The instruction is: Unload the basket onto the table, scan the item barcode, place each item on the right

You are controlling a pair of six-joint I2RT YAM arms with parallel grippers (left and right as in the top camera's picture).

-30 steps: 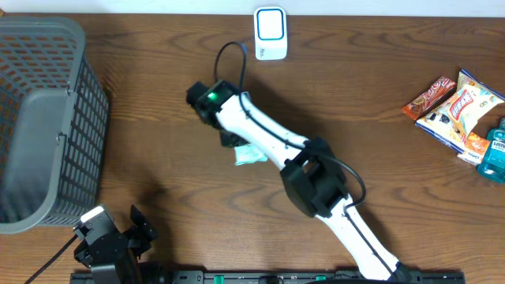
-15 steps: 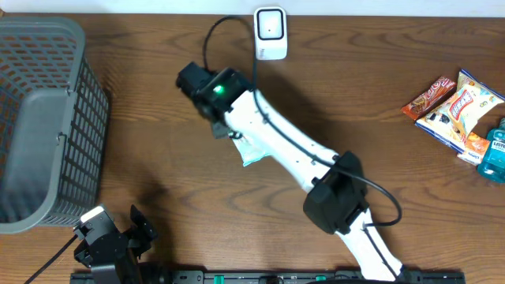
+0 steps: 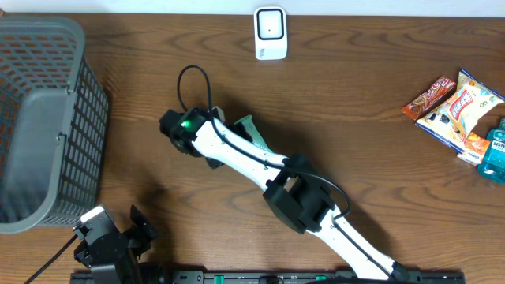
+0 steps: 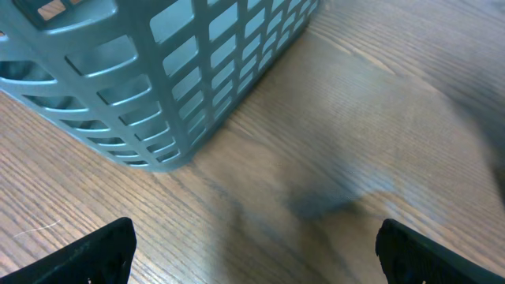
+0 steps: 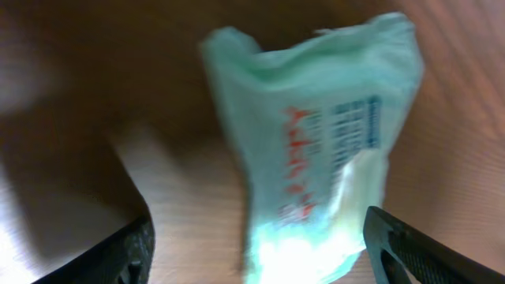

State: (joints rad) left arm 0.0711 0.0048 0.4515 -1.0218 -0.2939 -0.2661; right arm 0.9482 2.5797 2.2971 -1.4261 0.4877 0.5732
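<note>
Pulled back from the scanner (image 3: 270, 33), the right arm now has its wrist farther left and nearer the front edge of the bench (image 3: 363, 71) than half a second ago. The right gripper (image 5: 257, 218), which was closed a second ago, has let its fingers spread apart. In the right wrist view the two dark fingertips (image 5: 126, 252) sit at the lower corners with a clear gap to the pale green packet (image 5: 316, 142) only on the left, so the packet lies loose on the wood rather than pinched. That view is blurred, and only red and blue print can be made out on the wrapper.

From overhead the packet (image 3: 254, 136) lies near the middle of the bench, just on the far side of the white arm, which covers part of it. It is well apart from the scanner, which stands at the back edge.

At the front left corner the left gripper (image 4: 252, 252) is spread wide with nothing between its fingers, near the grey basket (image 4: 158, 71). A few snack packs (image 3: 458, 106) and a blue bottle (image 3: 494, 151) lie at the right edge.
</note>
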